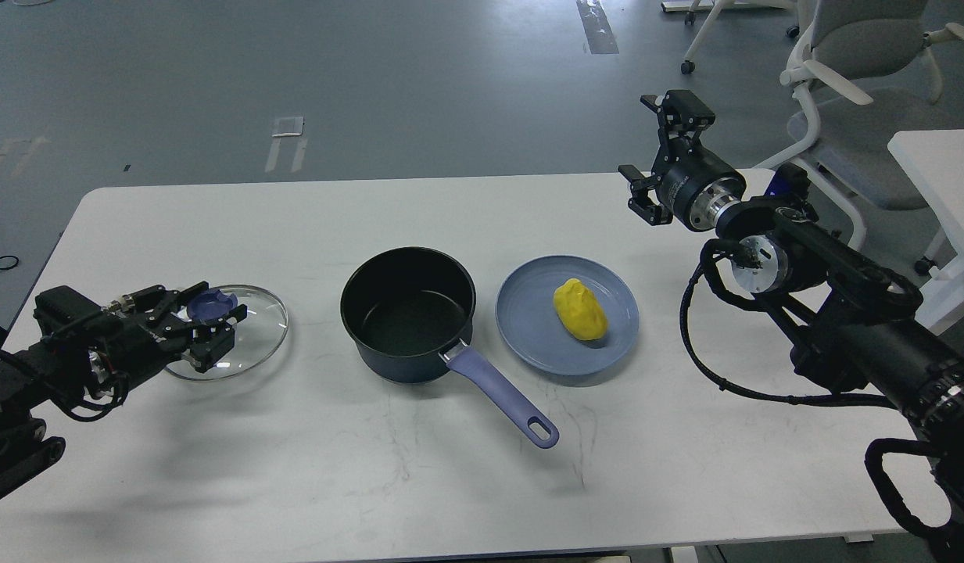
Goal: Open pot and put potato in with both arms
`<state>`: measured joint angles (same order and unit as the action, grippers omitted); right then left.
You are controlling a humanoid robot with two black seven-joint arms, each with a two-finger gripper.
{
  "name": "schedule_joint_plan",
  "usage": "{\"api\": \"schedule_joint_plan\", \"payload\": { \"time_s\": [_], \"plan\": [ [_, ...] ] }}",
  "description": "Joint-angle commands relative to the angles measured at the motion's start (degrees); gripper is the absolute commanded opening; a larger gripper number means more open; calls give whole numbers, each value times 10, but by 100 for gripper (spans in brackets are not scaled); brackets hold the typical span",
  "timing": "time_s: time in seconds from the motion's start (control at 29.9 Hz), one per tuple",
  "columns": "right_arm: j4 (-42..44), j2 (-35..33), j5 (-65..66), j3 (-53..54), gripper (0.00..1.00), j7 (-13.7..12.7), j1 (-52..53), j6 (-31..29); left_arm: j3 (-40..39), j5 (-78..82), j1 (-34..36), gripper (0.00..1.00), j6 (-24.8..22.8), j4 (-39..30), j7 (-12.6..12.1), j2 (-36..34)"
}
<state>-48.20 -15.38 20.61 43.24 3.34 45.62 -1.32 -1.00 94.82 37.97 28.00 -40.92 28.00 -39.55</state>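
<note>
The dark open pot (407,313) with a purple handle (501,395) stands mid-table. The yellow potato (579,310) lies on a blue plate (528,328) just right of the pot. The glass lid (251,344) with its blue knob (213,304) is held low over the table, left of the pot. My left gripper (209,319) sits low at the lid with its fingers on either side of the knob, gripping it. My right gripper (655,150) is open and empty, held high above the table's far right edge, well away from the potato.
The white table (294,469) reaches to the front and right of the pot. An office chair (857,86) and a second white table (939,168) stand at the far right, behind my right arm.
</note>
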Motion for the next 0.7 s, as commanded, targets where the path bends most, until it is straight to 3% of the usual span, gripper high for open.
{"api": "schedule_joint_plan", "payload": {
  "time_s": [0.0, 0.03, 0.2, 0.33, 0.57, 0.67],
  "plan": [
    [-1, 0, 0, 0, 100, 0, -2, 3, 0, -2, -1, 58, 0, 19, 0, 13],
    [-1, 0, 0, 0, 100, 0, -2, 3, 0, -3, -2, 71, 0, 20, 0, 14],
    [-1, 0, 0, 1, 100, 0, -2, 3, 0, -8, -8, 77, 0, 20, 0, 15],
    [-1, -1, 0, 1, 100, 1, -1, 3, 0, -8, -9, 93, 0, 19, 0, 24],
    [-3, -5, 7, -3, 100, 1, 8, 0, -4, -88, 12, 98, 0, -2, 0, 16],
    [-7, -11, 7, -22, 100, 1, 25, 0, -1, -125, 68, 98, 0, -30, 0, -4]
  ]
}}
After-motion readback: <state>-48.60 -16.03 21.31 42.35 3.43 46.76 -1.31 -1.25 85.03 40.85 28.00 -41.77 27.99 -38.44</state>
